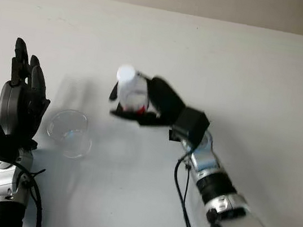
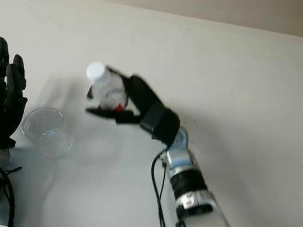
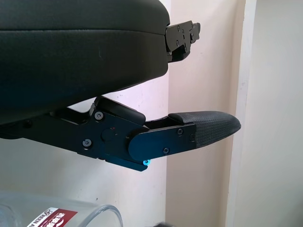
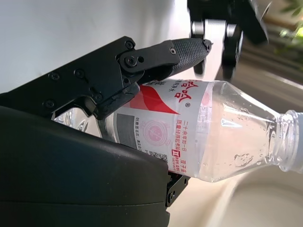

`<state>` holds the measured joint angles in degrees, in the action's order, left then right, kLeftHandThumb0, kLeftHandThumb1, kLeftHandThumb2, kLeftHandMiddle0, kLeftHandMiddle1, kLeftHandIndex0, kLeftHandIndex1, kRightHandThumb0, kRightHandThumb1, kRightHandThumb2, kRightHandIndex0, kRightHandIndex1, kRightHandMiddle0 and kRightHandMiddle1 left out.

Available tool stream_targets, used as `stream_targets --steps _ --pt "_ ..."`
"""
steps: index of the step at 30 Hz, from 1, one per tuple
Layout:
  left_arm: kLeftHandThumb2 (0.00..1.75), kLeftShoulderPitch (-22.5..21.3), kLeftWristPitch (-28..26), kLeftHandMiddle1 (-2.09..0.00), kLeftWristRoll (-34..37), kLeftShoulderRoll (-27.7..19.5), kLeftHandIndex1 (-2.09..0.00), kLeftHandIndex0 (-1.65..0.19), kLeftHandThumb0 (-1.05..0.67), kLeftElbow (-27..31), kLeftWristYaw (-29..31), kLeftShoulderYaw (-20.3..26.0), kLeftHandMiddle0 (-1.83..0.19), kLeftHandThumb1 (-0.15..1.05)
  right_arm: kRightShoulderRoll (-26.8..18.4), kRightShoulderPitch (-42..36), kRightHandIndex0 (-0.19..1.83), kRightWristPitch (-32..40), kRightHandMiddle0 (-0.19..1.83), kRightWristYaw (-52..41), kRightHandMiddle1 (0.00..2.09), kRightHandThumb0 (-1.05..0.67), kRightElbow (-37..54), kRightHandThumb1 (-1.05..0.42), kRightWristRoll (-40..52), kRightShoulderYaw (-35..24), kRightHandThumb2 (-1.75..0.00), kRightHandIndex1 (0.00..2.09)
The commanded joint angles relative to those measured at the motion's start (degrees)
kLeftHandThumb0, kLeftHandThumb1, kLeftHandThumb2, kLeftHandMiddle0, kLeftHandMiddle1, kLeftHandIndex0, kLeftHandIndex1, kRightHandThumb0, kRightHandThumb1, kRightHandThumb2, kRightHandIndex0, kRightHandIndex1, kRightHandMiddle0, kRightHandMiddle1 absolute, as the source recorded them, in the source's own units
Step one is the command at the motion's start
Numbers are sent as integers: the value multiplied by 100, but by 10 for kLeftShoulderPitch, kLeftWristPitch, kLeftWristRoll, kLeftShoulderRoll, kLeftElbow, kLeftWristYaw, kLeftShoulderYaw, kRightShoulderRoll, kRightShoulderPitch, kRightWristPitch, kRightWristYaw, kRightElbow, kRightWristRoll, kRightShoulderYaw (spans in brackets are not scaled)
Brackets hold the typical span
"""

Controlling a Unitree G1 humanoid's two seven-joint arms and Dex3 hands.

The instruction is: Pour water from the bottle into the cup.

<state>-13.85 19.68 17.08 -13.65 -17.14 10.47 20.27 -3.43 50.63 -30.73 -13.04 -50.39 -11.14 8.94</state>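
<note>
The bottle wears a red and white label with Chinese characters too small for me to read, and a white cap. The right hand is clamped around it, holding it above the white table, just right of the clear cup. The left hand is open beside the cup, holding nothing.

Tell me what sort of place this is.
Probably a lab or test bench, not a kitchen: a plain white table against a bare wall, holding just a clear cup beside the open left hand, while the right hand grips a water bottle.
</note>
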Motion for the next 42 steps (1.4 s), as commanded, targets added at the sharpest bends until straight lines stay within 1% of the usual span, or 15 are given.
stream_targets --steps 1,3,5,7,8,13,17,22,28,31,33,35,37,39,42 --pt "58 12 6 -5 -1 10 -4 19 -75 2 -1 -2 18 105 -1 35 183 -4 183 18 209 -6 -19 -92 -13 4 -65 209" --pt "58 12 3 -6 0 12 -4 19 -75 5 -4 -2 18 105 -7 63 183 -18 183 39 209 -3 -44 -76 -30 8 -90 209" --pt "58 12 2 -6 0 13 -4 19 -76 5 -5 -2 18 105 -14 85 178 -27 180 66 209 -3 -65 -69 -57 19 -97 209" --pt "58 12 4 -5 0 13 -4 19 -75 3 -2 -3 18 105 -18 102 160 -28 156 88 209 -4 -80 -67 -83 33 -95 209" --pt "58 12 4 -5 -1 14 -3 19 -75 4 -4 -3 18 105 -18 108 153 -25 144 93 209 -4 -86 -68 -92 39 -91 209" --pt "58 13 2 -5 -3 17 -3 19 -76 6 -8 -5 18 105 -22 130 113 -27 74 142 209 -4 -101 -87 -166 92 -45 209" --pt "58 14 4 -5 -3 18 -4 19 -76 7 -8 -6 18 105 -25 139 91 -22 45 200 209 -10 -106 -96 -237 142 -23 209" --pt "58 14 3 -6 -6 18 -4 19 -76 8 -10 -7 17 105 -30 145 89 -32 46 295 209 -14 -108 -97 -308 193 -17 209" --pt "58 13 2 -6 -7 21 -4 19 -75 7 -10 -9 17 105 -35 146 95 -55 53 415 209 -15 -105 -101 -384 251 -20 209" --pt "57 12 0 -5 -9 21 -4 19 -76 8 -13 -11 17 105 -33 143 101 -54 47 453 209 -18 -94 -102 -406 269 -19 209" --pt "57 12 0 -5 -7 21 -4 19 -77 7 -13 -11 17 105 -32 145 106 -48 39 477 190 -23 -87 -101 -424 283 -12 209" --pt "56 11 2 -6 -5 21 -5 19 -76 4 -11 -11 17 105 -32 147 105 -47 42 490 185 -27 -85 -102 -434 292 -9 209" --pt "56 11 2 -6 -6 20 -5 19 -76 4 -11 -11 17 105 -32 152 106 -39 45 517 189 -30 -84 -101 -451 303 -7 209" --pt "57 10 3 -6 -7 21 -5 19 -76 4 -12 -12 17 105 -34 158 108 -29 49 542 204 -29 -83 -101 -470 316 -6 209" --pt "58 9 4 -5 -8 21 -4 19 -75 4 -12 -13 17 105 -36 165 112 -17 59 587 209 -30 -85 -100 -496 332 -5 209"
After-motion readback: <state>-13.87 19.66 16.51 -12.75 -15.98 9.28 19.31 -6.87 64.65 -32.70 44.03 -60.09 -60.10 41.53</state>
